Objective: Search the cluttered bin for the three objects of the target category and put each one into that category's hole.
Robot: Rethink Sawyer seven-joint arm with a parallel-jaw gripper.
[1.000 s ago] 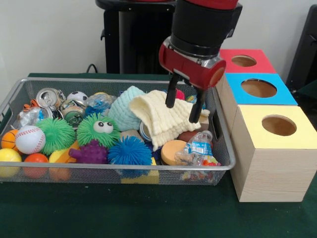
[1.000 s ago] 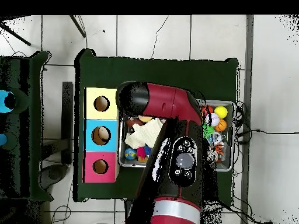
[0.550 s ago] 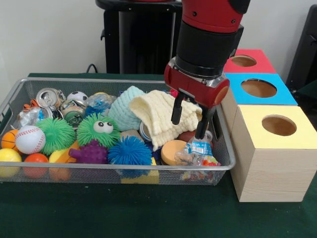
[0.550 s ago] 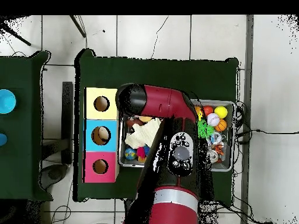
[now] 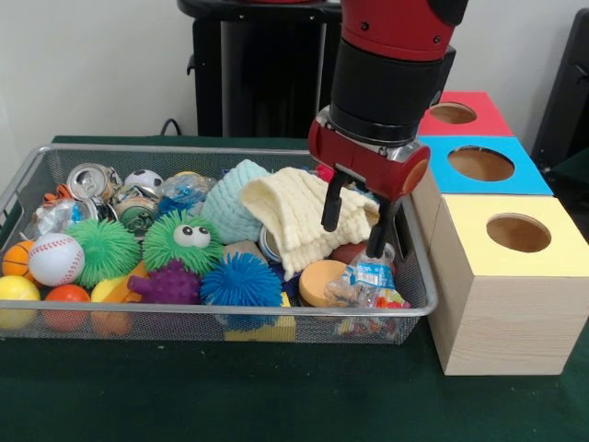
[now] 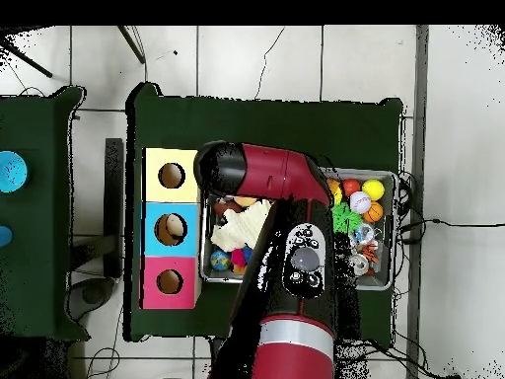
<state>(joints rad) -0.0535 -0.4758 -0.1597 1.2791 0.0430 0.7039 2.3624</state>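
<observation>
Front view: the fingers (image 5: pixel 355 224) hang spread apart over the right end of the bin (image 5: pixel 55 157), gripping nothing. The finger tip at image left hovers above the right fold of the yellow cloth (image 5: pixel 299 216); the finger tip at image right stands just off the cloth's edge, above the plastic bottle (image 5: pixel 373 271). The cloth sits mostly at 9 o'clock from the fingers, draped over other items, with the teal knit (image 5: pixel 232 196) touching it at its 9 o'clock side. The orange disc (image 5: pixel 321 281) lies at 7 o'clock from the fingers, near the bottle. Fuzzy balls, a baseball (image 5: pixel 55 258) and cans (image 5: pixel 90 180) fill the bin's left half, well apart from the fingers.

Three boxes stand on the green desk (image 5: pixel 276 396) just beside the bin's right end: yellow (image 5: pixel 512 276) nearest, blue (image 5: pixel 479 166) behind it, red (image 5: pixel 457 114) farthest, each with a round hole on top.

Overhead view: the arm (image 6: pixel 286 247) covers most of the bin; the fingers are hidden.
</observation>
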